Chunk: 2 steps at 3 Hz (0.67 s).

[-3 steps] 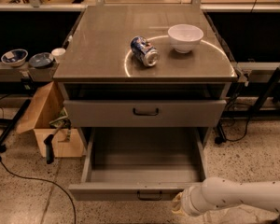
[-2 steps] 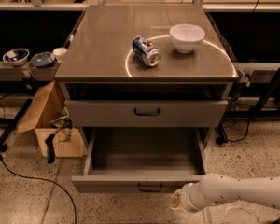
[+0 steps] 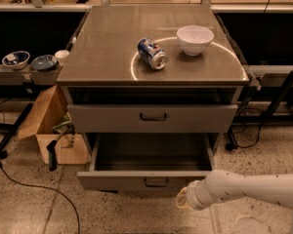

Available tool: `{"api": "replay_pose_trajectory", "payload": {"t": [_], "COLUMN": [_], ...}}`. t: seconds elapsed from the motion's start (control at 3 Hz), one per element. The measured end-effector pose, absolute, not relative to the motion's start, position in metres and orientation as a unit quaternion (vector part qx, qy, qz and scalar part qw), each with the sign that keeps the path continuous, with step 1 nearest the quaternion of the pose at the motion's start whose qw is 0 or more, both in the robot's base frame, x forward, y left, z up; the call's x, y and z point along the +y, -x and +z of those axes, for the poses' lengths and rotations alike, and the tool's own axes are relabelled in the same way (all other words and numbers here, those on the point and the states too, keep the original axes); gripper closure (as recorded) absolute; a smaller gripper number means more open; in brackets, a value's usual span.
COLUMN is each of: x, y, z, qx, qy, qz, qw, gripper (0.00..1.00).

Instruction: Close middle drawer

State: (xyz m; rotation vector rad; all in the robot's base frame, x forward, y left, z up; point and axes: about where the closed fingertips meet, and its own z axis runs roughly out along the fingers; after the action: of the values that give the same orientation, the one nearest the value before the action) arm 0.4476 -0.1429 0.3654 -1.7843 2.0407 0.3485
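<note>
The middle drawer (image 3: 151, 180) is a wide grey drawer with a low front panel and a small dark handle. It stands pulled out from the cabinet, its long empty tray showing. The taller-fronted top drawer (image 3: 152, 118) above it is nearly closed. My gripper (image 3: 182, 199) is at the end of the white arm (image 3: 244, 190), which reaches in from the right. It sits low, just in front of the drawer's front panel, right of the handle and at or very near the panel.
A blue can (image 3: 152, 53) lies on its side beside a white bowl (image 3: 195, 39) on the cabinet top (image 3: 107, 48). A cardboard box (image 3: 51, 130) and a black cable (image 3: 34, 184) lie on the floor to the left. Bowls sit on a left shelf (image 3: 19, 74).
The middle drawer's front panel has moved back toward the cabinet, so less of the tray shows. My gripper has moved along with it, up and slightly left in the view.
</note>
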Motion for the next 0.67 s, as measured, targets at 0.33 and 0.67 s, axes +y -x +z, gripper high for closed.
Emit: {"api": "replay_pose_trajectory", "payload": {"t": [0.33,0.67], "x": [-0.1395,-0.1377], "y": [-0.4839,-0.4931], "z": [0.3692,0.3726], "qx": [0.729,0.728], "qy": [0.644,0.647], "qz": [0.111,0.106], "qw": [0.202,0.203], "gripper": [1.00,1.00]}}
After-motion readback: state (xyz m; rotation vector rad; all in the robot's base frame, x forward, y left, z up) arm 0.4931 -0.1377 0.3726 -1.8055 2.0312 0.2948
